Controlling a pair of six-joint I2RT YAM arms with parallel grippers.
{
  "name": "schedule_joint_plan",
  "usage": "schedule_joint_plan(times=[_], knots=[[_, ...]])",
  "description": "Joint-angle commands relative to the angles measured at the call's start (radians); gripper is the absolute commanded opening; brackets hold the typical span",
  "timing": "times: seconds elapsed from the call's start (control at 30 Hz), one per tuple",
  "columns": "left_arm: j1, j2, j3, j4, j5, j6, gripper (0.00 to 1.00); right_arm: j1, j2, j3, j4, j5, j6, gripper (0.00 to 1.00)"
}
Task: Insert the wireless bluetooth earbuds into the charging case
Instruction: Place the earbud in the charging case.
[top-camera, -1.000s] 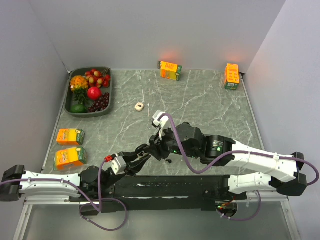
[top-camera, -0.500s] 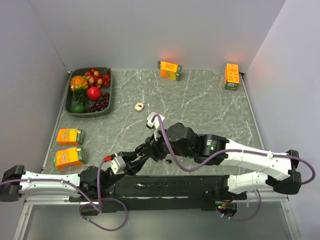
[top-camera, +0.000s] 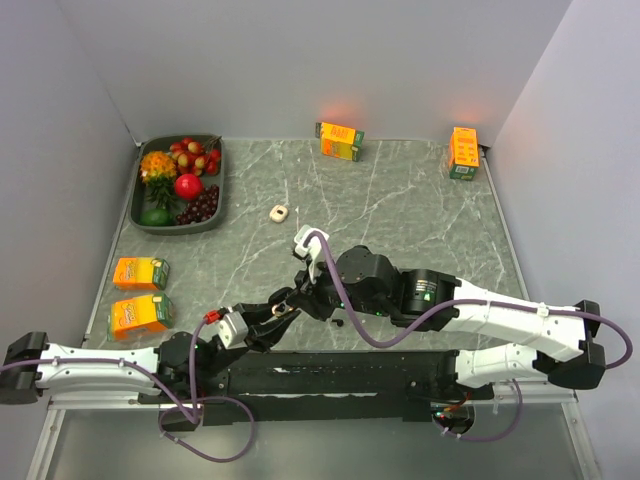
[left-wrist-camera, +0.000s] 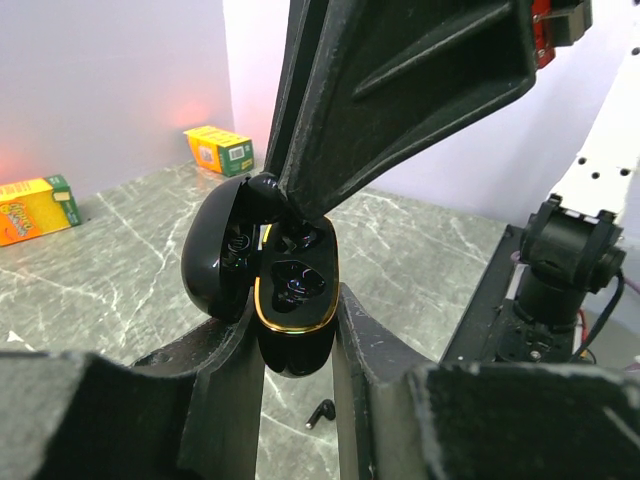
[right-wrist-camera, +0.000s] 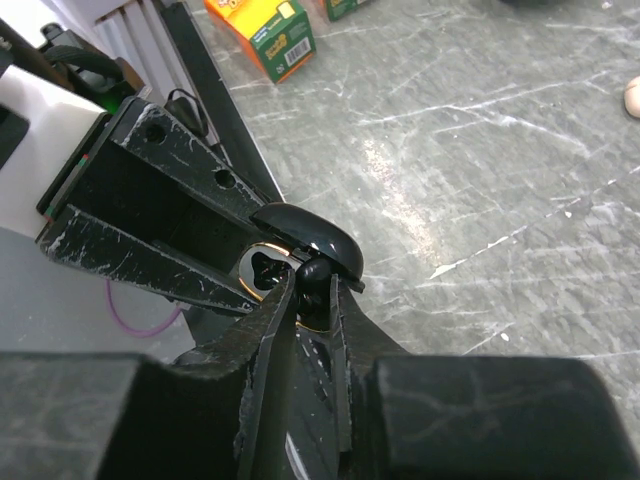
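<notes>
My left gripper (top-camera: 272, 320) is shut on the black charging case (left-wrist-camera: 296, 300), held upright above the table's near edge. Its lid (left-wrist-camera: 215, 255) is swung open and its gold rim shows. My right gripper (right-wrist-camera: 312, 283) reaches down onto the case (right-wrist-camera: 262, 272), shut on a black earbud (right-wrist-camera: 318, 278) that sits at the case's upper pocket under the lid. In the top view the right gripper (top-camera: 292, 299) meets the left one. A second black earbud (left-wrist-camera: 322, 412) lies on the table below the case. A small whitish piece (top-camera: 279, 212) lies farther back.
A dark tray (top-camera: 222, 178) of fruit stands at the back left. Orange juice cartons lie at the back middle (top-camera: 340, 140), back right (top-camera: 463, 152) and left edge (top-camera: 140, 272), (top-camera: 140, 315). The black base rail (top-camera: 330, 375) runs along the near edge.
My right arm has barely moved, its fingertips still at the case in my left gripper, and its jaws have narrowed onto the black earbud. The left gripper has kept its hold.
</notes>
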Motion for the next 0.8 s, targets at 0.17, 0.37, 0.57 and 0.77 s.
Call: schedule_joint_plan(times=[0.17,0.37,0.57,0.77], knots=[[-0.002,-0.03,0.028,0.047,0.052,-0.011,0.01,0.004,-0.078,-0.035,0.056,-0.089,-0.091,0.11],[-0.002,-0.047,0.02,0.065,0.087,-0.004,0.01,0.005,-0.108,-0.069,0.077,-0.217,-0.168,0.06],[-0.002,-0.068,0.013,0.07,0.106,0.001,0.01,-0.005,-0.134,-0.079,0.048,-0.28,-0.239,0.04],[-0.002,-0.07,0.013,0.074,0.12,0.005,0.01,-0.019,-0.136,-0.066,-0.012,-0.312,-0.285,0.09]])
